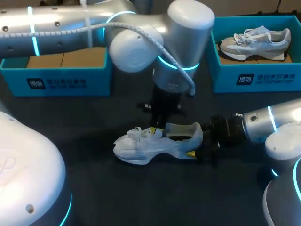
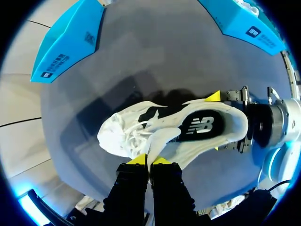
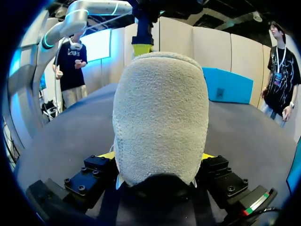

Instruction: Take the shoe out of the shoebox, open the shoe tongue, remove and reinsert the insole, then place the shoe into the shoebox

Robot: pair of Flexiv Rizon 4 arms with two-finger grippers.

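1. Shoe (image 1: 155, 143), white, stands on its sole in the middle of the dark tabletop (image 1: 141, 193), toe toward my left and heel toward my right.
2. The dark insole (image 2: 200, 126) shows inside the shoe's opening.
3. The left hand (image 2: 150, 161) comes down from above onto the lace area. Its yellow tips are pressed almost together, pinching a thin fold of the white upper.
4. The right hand (image 3: 159, 157) is at the heel, one finger on each side of it. Both fingers touch the fuzzy heel, so it has the shoe clamped from two sides.
5. A blue shoebox (image 1: 61, 82) stands at the far left of the tabletop, well apart from the shoe, with its brown floor showing.
6. A second blue shoebox (image 1: 254, 77) stands at the far right. A grey-and-white sneaker (image 1: 256, 42) lies inside it.
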